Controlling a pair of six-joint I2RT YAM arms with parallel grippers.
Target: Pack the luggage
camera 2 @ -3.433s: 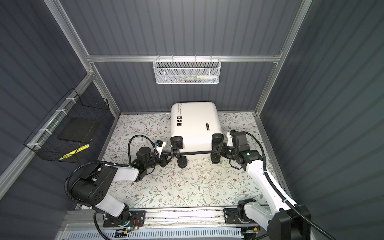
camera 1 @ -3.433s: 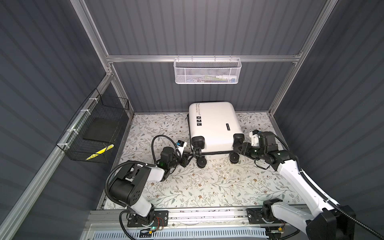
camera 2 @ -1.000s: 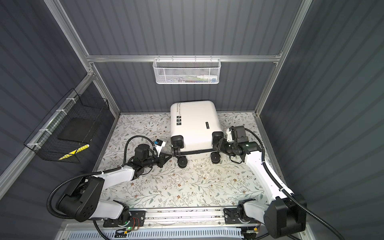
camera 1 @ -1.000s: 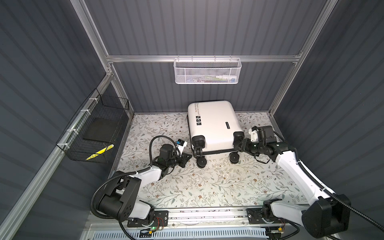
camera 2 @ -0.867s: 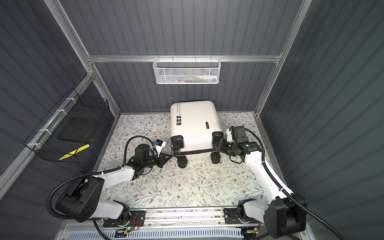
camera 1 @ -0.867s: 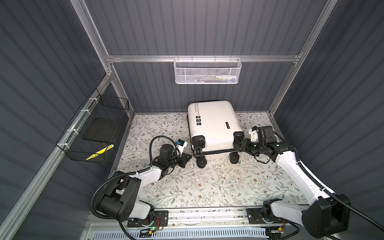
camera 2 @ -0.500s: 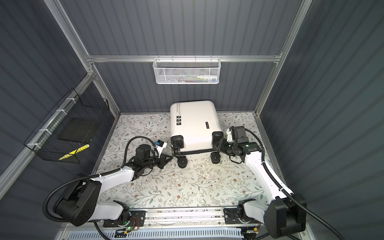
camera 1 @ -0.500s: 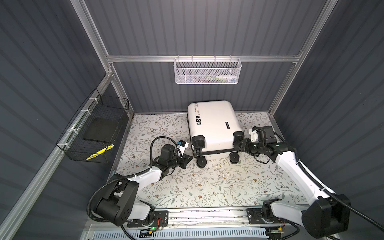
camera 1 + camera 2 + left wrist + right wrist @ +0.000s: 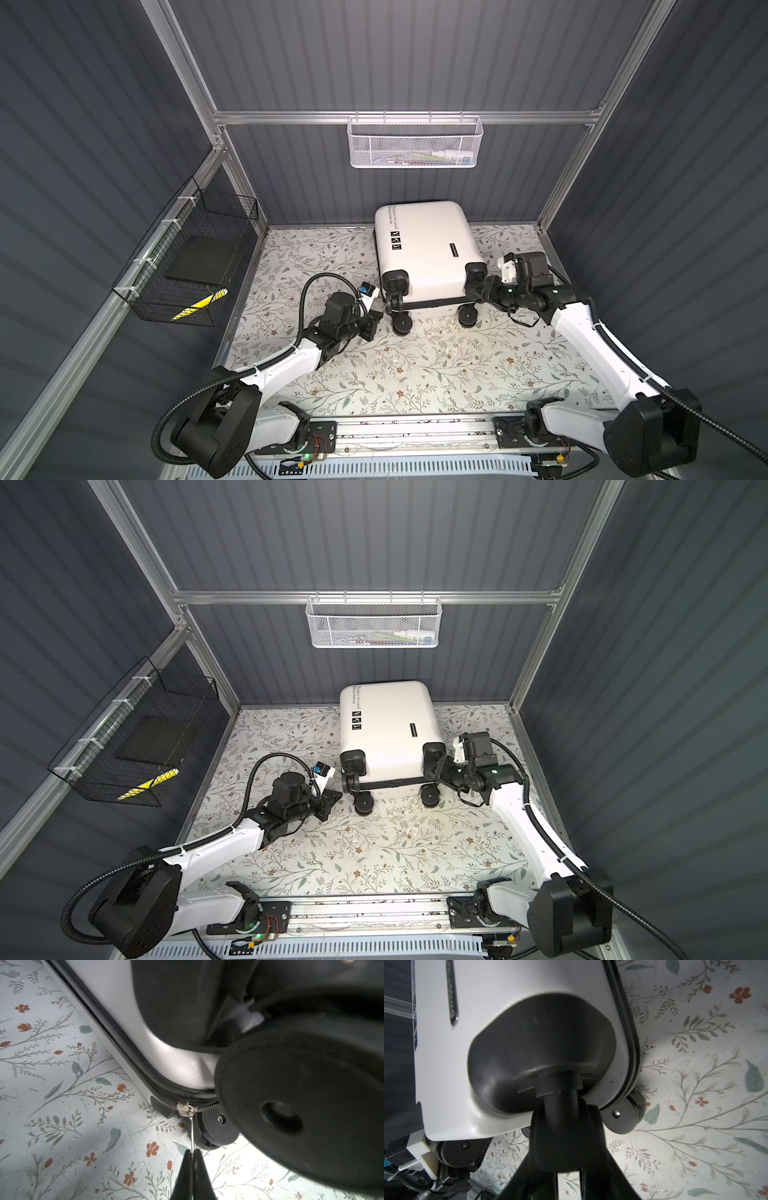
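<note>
Luggage [image 9: 424,245], white hard-shell, is shut; left gripper [image 9: 192,1154] pinches silver zipper pull [image 9: 192,1130], right gripper [image 9: 564,1112] clamps black wheel stem [image 9: 558,1088]; zipping seemingly unfinished.

Ahead of me: white mesh basket [image 9: 415,143] hung on the aluminium rail [image 9: 291,117], contents too small to tell. On my left: black wire basket [image 9: 145,299] holding 1 flat black slab [image 9: 201,259] and 1 yellow-and-black striped piece [image 9: 199,305]. Below me: floral-patterned table [image 9: 415,365].
</note>
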